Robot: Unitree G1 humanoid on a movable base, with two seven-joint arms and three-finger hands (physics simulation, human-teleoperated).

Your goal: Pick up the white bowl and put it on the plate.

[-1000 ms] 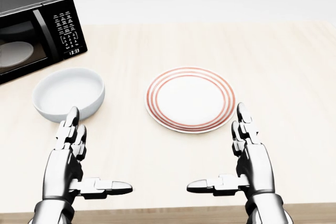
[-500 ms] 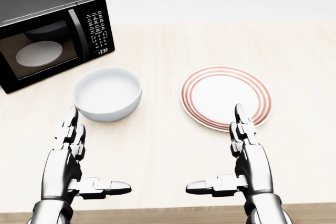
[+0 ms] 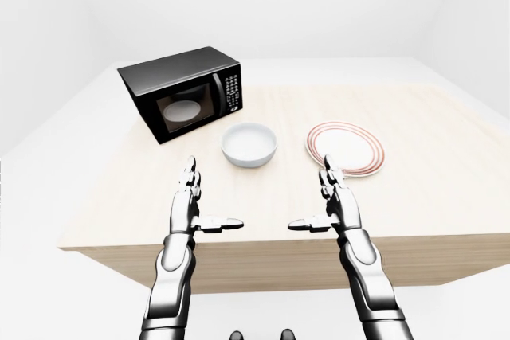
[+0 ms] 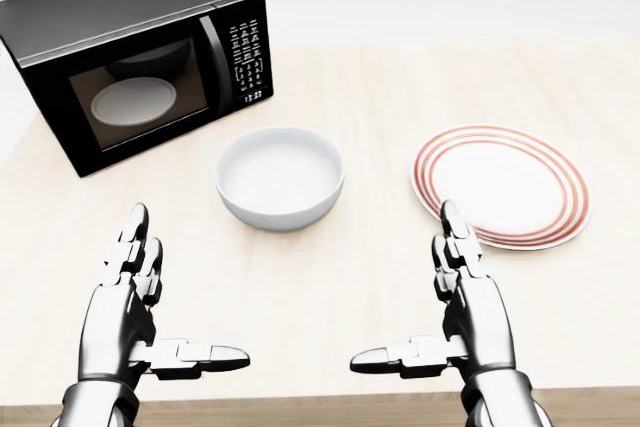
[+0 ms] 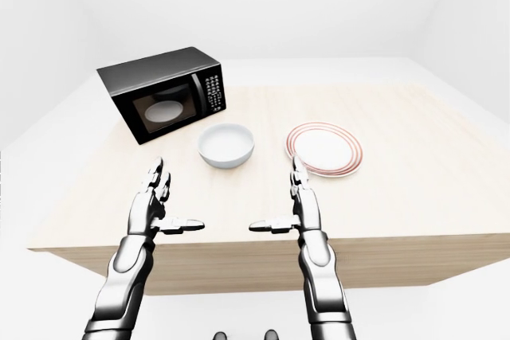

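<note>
The white bowl (image 4: 280, 177) stands upright on the light wooden table, in the middle of the head view. To its right lies the white plate (image 4: 500, 187) with red rings, bare. My left hand (image 4: 185, 292) is open at the lower left, fingers up and thumb pointing inward, short of the bowl and to its left. My right hand (image 4: 405, 287) is open at the lower right in the mirrored pose, its fingertips just below the plate's left rim. Neither hand touches anything.
A black microwave (image 4: 140, 57) with a white dish inside stands at the upper left, close behind the bowl. The table's near edge (image 4: 320, 412) runs under my wrists. White floor and walls surround the table (image 3: 446, 117).
The whole picture has shifted right: the camera has moved left, so bowl, plate and microwave sit further right in view. Both hands keep the same open pose.
</note>
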